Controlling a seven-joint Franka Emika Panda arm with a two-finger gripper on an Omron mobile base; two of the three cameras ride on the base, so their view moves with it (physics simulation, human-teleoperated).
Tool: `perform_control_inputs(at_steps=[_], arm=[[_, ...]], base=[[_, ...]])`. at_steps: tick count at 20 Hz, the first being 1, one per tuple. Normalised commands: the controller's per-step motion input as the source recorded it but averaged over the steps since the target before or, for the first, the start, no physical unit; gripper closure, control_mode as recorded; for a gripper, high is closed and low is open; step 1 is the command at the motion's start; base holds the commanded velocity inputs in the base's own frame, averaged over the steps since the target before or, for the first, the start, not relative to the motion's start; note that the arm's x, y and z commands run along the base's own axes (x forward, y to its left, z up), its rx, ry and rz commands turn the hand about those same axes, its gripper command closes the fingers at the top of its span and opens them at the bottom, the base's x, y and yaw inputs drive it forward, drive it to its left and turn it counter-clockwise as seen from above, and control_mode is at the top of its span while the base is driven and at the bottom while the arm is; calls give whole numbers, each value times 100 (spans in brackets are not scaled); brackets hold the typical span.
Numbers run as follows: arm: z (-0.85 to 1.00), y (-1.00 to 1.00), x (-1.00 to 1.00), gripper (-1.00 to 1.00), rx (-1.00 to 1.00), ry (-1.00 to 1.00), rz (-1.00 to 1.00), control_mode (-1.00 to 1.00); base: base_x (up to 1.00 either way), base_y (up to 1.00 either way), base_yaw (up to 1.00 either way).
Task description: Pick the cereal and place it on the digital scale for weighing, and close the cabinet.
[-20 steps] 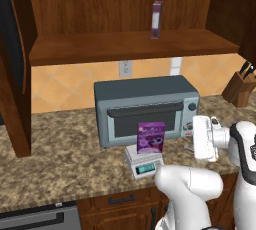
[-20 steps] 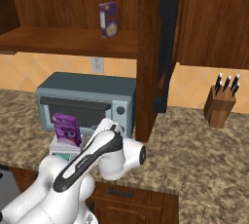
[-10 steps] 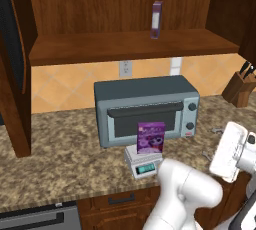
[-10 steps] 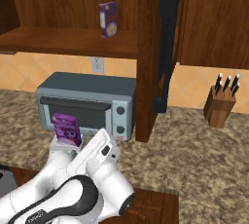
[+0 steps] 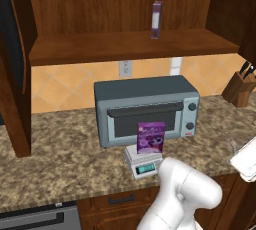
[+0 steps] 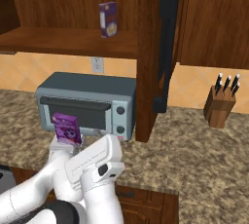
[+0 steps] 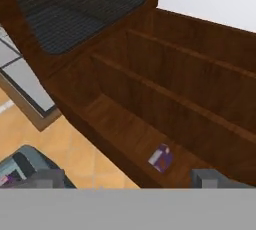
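1. My gripper stood spread wide, holding nothing.
2. The cereal stood upright on the digital scale.
3. Beyond, the cabinet door stayed open; I judged a broad, steady push best.

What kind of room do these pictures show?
Most likely a home kitchen, rendered: a grey toaster oven sits on a speckled stone counter, a knife block stands nearby, and a dark wooden wall cabinet hangs above.

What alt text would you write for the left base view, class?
A purple cereal box stands upright on a small digital scale before a grey toaster oven; above, the open cabinet shelf holds a narrow purple box.
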Motion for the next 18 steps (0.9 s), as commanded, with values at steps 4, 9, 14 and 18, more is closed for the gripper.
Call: perform_control_inputs(at_steps=[4, 9, 14, 18], arm=[[66, -95, -60, -100, 0, -25, -19, -100], [14, -86, -57, -100, -3, -6, -28, -100], [16, -62, -16, -100, -4, -2, -25, -100], [51, -69, 2, -100, -7, 0, -30, -100]], base=[[0, 0, 0], [0, 0, 0], [0, 0, 0], [0, 0, 0]])
